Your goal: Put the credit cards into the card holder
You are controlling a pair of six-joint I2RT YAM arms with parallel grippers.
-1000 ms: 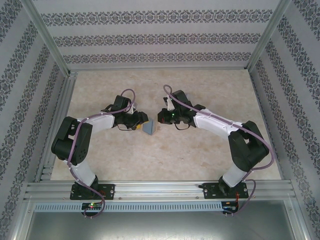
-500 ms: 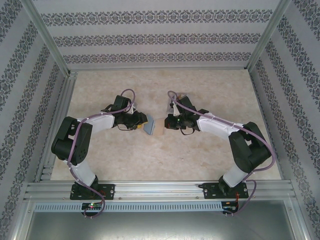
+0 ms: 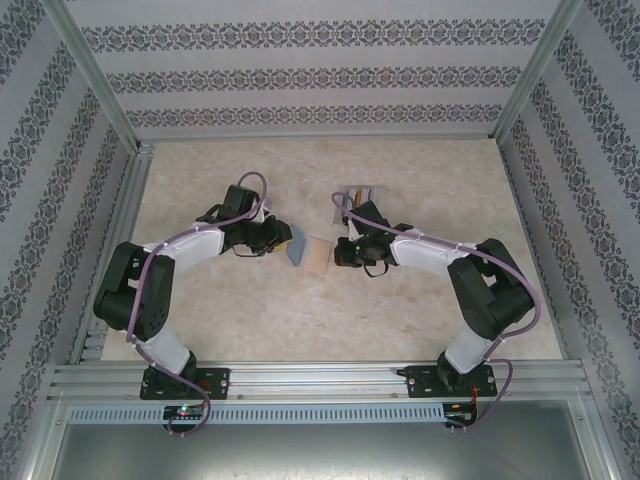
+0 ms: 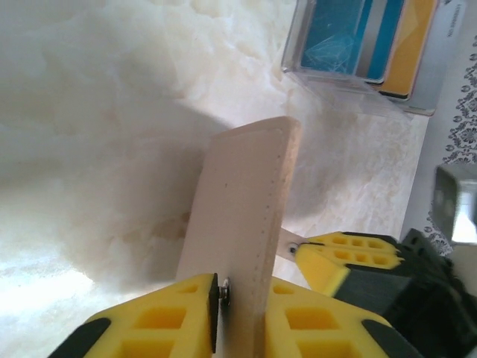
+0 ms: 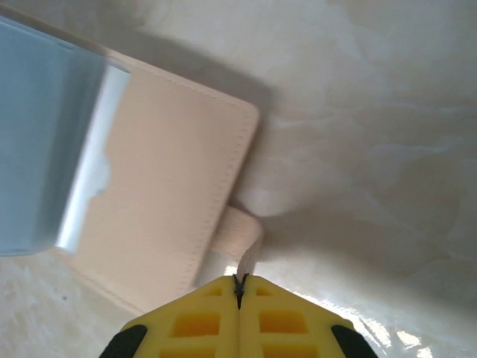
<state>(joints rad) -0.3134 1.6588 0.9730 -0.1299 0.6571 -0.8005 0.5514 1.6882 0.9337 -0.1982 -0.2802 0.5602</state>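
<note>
- Two arms meet near the middle of the table in the top view. The left gripper sits at 9 o'clock of the card holder and the right gripper at 3 o'clock of it. The tan card holder is spread open between them. A clear tray rests at 1 o'clock of the card holder, near it but apart.
- Left wrist view: the left gripper's yellow fingers, at 6 o'clock, are clamped on one tan flap of the card holder. The flap stands edge-on, with a metal stud against the left finger. The cards, in blue, grey and orange-yellow, lie side by side in the tray at 1 o'clock, none of them in the card holder. At 4 o'clock, the right gripper's yellow tip holds the snap tab, clear of the flap.
- Right wrist view: the right gripper's fingers, at 6 o'clock, are pressed together with the snap tab pinched between their tips. The tan panel runs from the tab towards 10 o'clock. The grey-blue lining shows at 9 o'clock, blurred.
</note>
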